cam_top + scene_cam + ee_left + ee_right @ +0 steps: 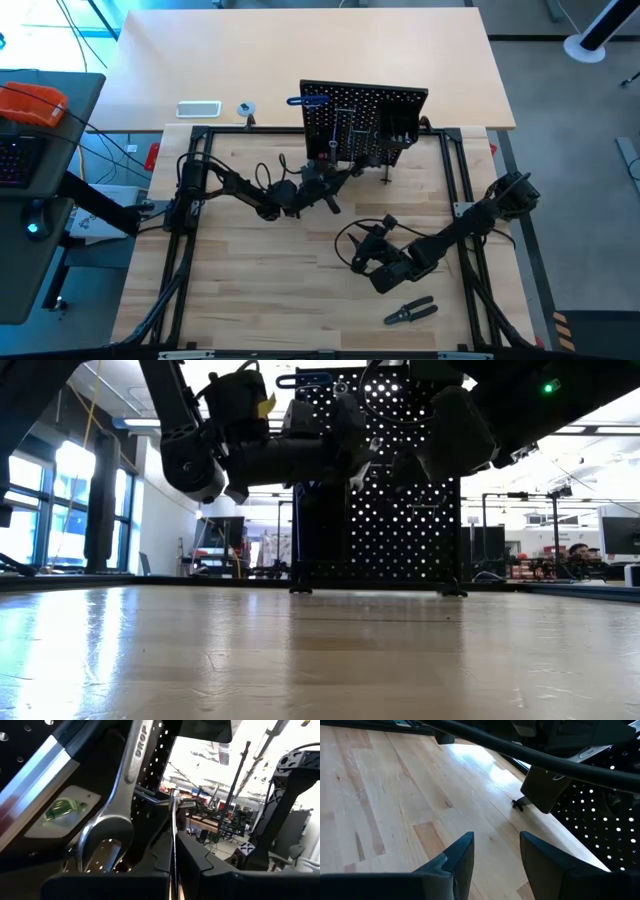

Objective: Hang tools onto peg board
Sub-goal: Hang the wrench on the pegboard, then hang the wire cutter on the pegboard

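Pliers: we see the black-handled pliers (410,312) lying flat at the near edge of the bench (260,290), at about five o'clock from the bench's middle, not yet hung.

Right gripper: our right gripper (362,255) hovers low over bare bench just beyond the pliers, its fingers (457,857) part open and holding nothing. We judge it is waiting, or placed to go for the pliers next.

Left gripper: our left gripper (330,180) reaches toward two o'clock and is right up against the front of the peg board (365,125). Its fingers are pinched narrow on a thin metal shaft (174,845), which we take for one of the thin tools; the shaft stands upright between them, its tip level with a hook. We judge it is held that way so it can be slipped onto that hook (165,800).

Wrench: a silver wrench (112,810) hangs on the board beside the gripper; the word DROP is stamped on its handle.

Level: a black level hangs next to it, its green vial (60,809) showing.

Bent key: the blue-handled bent key (308,100) sits at the board's top edge, about eleven o'clock on the board.

Beyond the board: a white tray (198,108) and a small tape roll (246,108) rest on the far bench, apart from the work.
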Controlling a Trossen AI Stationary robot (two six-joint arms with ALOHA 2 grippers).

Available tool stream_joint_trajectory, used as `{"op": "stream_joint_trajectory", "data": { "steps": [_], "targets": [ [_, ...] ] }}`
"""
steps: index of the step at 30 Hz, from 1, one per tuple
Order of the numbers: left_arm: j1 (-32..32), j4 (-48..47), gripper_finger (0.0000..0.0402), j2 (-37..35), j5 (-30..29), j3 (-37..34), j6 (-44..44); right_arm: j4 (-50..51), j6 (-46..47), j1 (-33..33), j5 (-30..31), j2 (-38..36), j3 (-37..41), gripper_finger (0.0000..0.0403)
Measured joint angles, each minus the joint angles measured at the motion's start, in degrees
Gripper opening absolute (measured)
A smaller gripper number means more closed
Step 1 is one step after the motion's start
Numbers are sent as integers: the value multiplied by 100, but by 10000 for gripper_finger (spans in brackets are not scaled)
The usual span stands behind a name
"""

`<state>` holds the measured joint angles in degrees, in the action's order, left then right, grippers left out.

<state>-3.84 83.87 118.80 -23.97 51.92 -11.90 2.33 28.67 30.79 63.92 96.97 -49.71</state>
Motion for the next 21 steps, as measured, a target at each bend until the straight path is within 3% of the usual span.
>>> {"op": "stream_joint_trajectory", "data": {
  "steps": [12, 21],
  "targets": [
    [-2, -8, 9, 0, -140, 0, -7, -2, 5, 0, -57, 0, 0, 154],
    [-2, -7, 91, 2, -361, 0, -160, -2, 98, 1, -108, 0, 0, 154]
  ]
}}
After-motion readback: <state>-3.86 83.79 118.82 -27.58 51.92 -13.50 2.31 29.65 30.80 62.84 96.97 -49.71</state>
